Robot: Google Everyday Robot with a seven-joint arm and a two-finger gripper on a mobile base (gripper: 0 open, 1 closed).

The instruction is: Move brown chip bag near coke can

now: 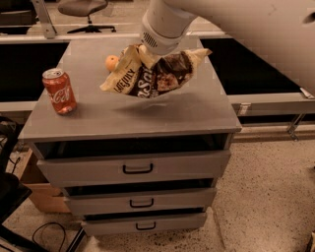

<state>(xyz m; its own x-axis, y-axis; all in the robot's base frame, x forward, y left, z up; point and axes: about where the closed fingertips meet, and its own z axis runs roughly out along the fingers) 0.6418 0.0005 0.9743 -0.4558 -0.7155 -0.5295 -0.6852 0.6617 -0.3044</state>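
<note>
A: Start at the front. What stands closest?

B: Speckled floor [266,197], a cardboard box [42,194] tucked low at the left, and three drawers [138,169] with dark handles, each pulled slightly open. Above them is the grey surface [197,110].

A: And the task's things?

B: The coke can [59,91] stands upright near the surface's left edge, toward the front. The brown chip bag [147,78] is further back and about mid-width. It hangs clear of the surface with its shadow lying beneath it, and it is well apart from the can.

A: What holds it?

B: The end effector [145,51], right above the bag's crumpled top, is clamped on the foil there. The white arm [256,29] runs off to the upper right.

A: So which step is this?

B: I'd judge it mid-carry: picked up, not yet delivered. The next move calls for a descent almost straight down onto the bare surface beneath the bag. The approach should be gentle enough that the dangling bag doesn't knock the can over.

A: Anything in the way?

B: A small orange fruit [112,62] sits behind the bag's left corner, off the likely path.

A: Beyond that?

B: Dark panels on either side, and an office chair [81,9] at the far back.
</note>
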